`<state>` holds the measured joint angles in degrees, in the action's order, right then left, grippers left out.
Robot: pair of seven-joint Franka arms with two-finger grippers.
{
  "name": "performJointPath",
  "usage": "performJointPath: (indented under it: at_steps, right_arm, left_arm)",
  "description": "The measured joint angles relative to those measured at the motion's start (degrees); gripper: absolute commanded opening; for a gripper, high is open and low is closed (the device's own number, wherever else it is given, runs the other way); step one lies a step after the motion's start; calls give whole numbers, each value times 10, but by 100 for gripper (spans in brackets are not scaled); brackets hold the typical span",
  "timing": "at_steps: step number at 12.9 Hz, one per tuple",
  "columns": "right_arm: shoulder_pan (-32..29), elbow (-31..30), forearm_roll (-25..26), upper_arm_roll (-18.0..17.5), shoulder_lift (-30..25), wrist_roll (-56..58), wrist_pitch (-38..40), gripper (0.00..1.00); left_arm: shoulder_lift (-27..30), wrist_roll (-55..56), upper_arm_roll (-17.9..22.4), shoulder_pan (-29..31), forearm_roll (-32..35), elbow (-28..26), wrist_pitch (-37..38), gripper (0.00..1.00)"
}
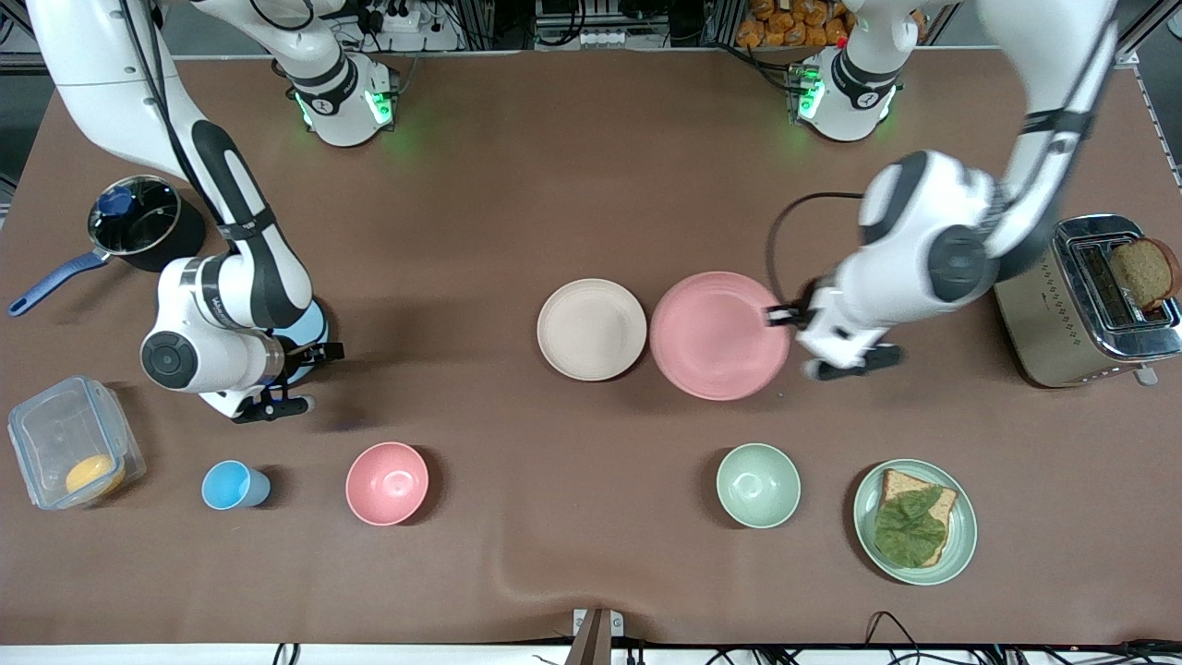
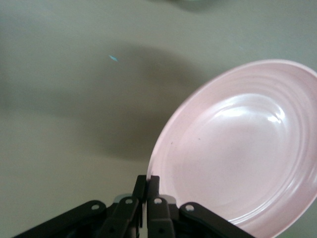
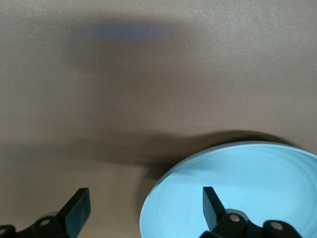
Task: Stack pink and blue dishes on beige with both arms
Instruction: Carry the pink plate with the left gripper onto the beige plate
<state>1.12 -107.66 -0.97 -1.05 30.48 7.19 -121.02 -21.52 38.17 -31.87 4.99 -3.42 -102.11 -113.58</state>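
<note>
The cream-beige plate [image 1: 591, 329] lies flat mid-table. Right beside it, toward the left arm's end, the pale pink plate [image 1: 716, 337] is held tilted well above the cloth. My left gripper [image 1: 783, 317] is shut on its rim; in the left wrist view the fingers [image 2: 154, 184] pinch the edge of the pink plate [image 2: 237, 148]. The light blue plate [image 1: 317, 331] shows only as a sliver under the right arm. My right gripper [image 3: 144, 194] is open and straddles the rim of the blue plate [image 3: 237, 193], one finger over it and one outside.
A dark pot [image 1: 134, 222] with a blue handle and a clear box [image 1: 74, 453] stand at the right arm's end. A blue cup [image 1: 231, 485], pink bowl [image 1: 387, 483], green bowl [image 1: 758, 485] and green plate [image 1: 960, 545] with bread line the camera side. A toaster [image 1: 1085, 300] stands at the left arm's end.
</note>
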Motion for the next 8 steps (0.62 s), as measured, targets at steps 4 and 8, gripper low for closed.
performJointPath:
  at_steps: [4, 8]
  right_arm:
    - [0, -1, 0, 1, 0, 0, 0, 100]
    - [-5, -1, 0, 2, 0, 0, 0, 100]
  left_arm:
    - [-50, 107, 1, -84, 0, -1, -62, 0]
    - [-98, 170, 3, -145, 1, -13, -157, 0]
